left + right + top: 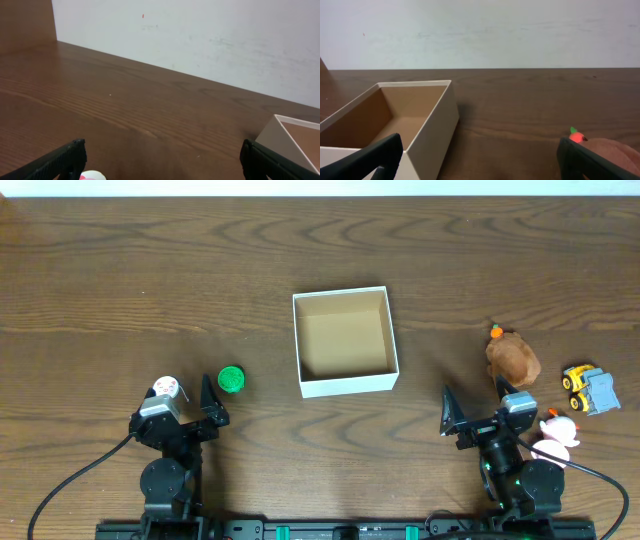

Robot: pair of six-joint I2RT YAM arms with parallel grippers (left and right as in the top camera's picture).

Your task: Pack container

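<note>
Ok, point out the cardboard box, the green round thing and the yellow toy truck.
cardboard box [345, 340], overhead view, bare brown floor.
green disc [231, 380], overhead view, middle of its top.
toy truck [590, 388], overhead view, middle of its body.

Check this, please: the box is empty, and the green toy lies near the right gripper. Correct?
No. The green toy lies near the left gripper, not the right; the overhead view shows it. The box is indeed empty.

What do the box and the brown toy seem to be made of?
The container looks like cardboard: matte white outer walls, plain brown inside, thin straight edges. The brown toy seems soft plush, from its fuzzy, rounded outline; less certain.
</note>
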